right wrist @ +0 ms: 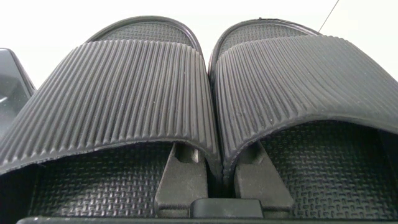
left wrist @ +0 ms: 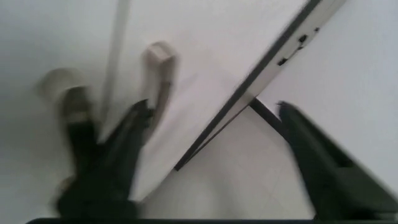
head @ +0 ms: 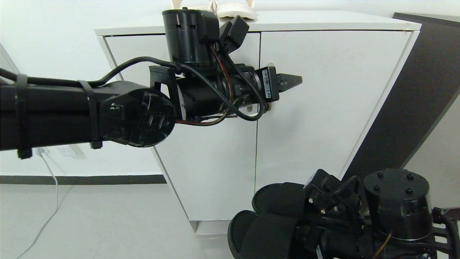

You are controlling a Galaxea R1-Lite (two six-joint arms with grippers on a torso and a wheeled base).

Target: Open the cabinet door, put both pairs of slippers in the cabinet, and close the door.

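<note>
**Head view:** The left gripper is level with the upper part of the white cabinet, at the seam between its two doors. Both doors lie flush. The pale slippers rest on the cabinet top. The black slippers are held low, in front of the foot of the right-hand door.

**Left wrist view:** The picture is blurred. The left gripper's fingers are spread apart and hold nothing. One finger is just beside a door handle.

**Right wrist view:** The right gripper is clamped on the black slippers. One finger sits under each strap, and the two fingers pinch the adjoining inner walls together.
</note>
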